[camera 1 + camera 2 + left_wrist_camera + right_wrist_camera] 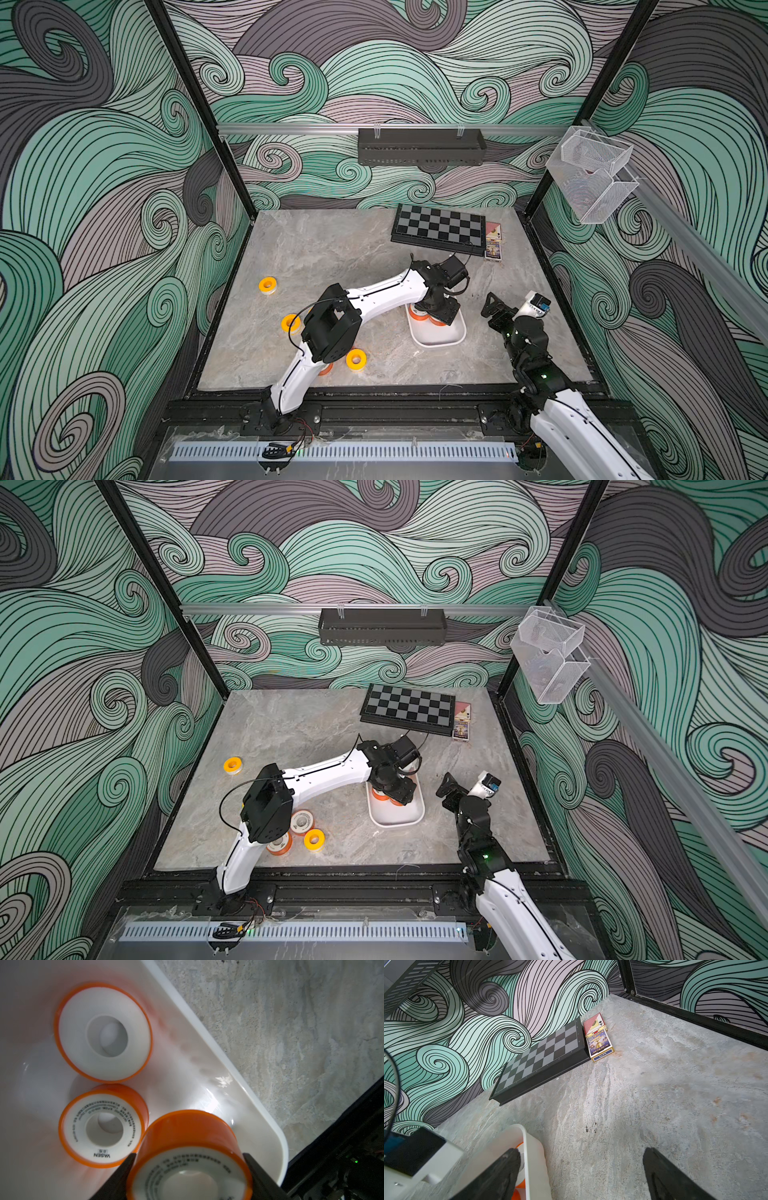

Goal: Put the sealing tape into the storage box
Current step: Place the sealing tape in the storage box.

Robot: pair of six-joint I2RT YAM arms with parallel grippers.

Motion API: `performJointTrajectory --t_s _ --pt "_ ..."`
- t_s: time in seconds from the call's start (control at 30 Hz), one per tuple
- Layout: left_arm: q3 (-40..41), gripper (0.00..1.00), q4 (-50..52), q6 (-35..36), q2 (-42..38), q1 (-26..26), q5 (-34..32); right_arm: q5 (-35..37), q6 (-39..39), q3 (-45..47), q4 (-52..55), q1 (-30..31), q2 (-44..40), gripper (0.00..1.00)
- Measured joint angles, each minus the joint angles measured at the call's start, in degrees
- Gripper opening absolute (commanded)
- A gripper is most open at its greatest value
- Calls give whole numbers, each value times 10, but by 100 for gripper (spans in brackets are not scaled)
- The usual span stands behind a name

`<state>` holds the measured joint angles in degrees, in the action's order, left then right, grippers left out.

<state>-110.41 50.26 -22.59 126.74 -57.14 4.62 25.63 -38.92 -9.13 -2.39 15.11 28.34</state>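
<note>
Well, I look down at a grey marble-like surface inside a booth with walls of green and grey wave pattern. A black and grey chessboard lies at the far edge. The shallow white plastic storage box stands right of the middle. Two round orange-rimmed spools of sealing tape with white faces lie flat in it, close together. Three smaller yellow spools lie on the surface at the left side. The left arm reaches across to the box. Its left tool points down into the box and grips a third orange spool by its sides. The right tool stands wide with nothing in it, just beside the box.
</note>
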Motion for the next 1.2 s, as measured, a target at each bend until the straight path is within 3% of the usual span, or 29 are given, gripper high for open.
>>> performJointTrajectory --t_s 0.57,0.9,1.2 --pt "-47 61 14 3 76 -9 -18 -4 0 0 0 0 7 96" --pt "-61 75 19 9 94 -12 -40 -9 2 0 0 0 17 96" --pt "-80 81 33 20 89 -19 -50 -17 4 0 0 0 17 96"
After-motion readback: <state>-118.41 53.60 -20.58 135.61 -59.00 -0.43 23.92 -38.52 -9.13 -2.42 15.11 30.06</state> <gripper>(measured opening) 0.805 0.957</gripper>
